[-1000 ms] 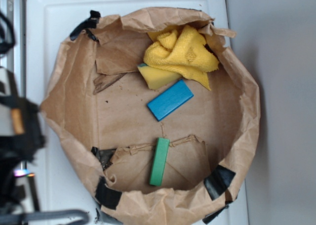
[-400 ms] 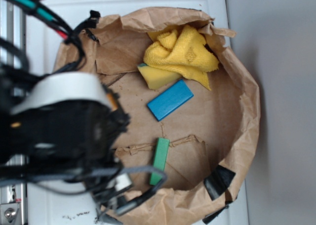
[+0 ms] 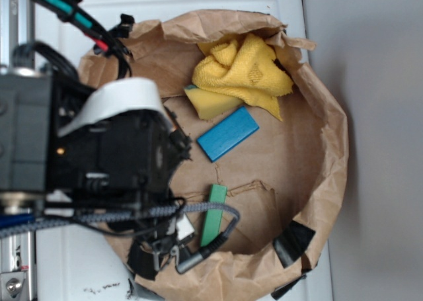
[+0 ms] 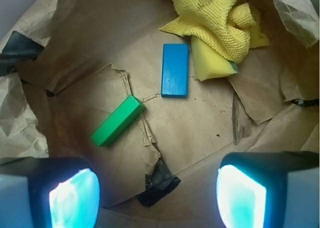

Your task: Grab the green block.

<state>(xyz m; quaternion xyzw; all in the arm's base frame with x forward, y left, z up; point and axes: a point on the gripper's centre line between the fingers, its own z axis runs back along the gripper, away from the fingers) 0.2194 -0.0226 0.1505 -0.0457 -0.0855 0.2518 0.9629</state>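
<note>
Your tool hangs over the paper bag with its jaws spread wide apart and nothing between them; in the wrist view the two fingertips sit at the bottom corners, glowing pale teal, with bare brown paper in the gap. In the exterior view the arm covers the left part of the bag, and the tool itself is hard to make out beneath it.

The green block lies flat on the bag's crumpled floor, untouched and apart from the tool. In the wrist view it lies on a diagonal, up and left of the gap between the jaws, on a torn flap of paper. In the exterior view you see it just right of the arm's lower edge, near a grey cable that loops across it.

The blue block lies apart from the green one, farther into the bag. Beyond it the yellow sponge rests just beside the blue block's end, with the yellow cloth bunched on top of it. Black tape patches the paper. The bag stands on a white counter.
</note>
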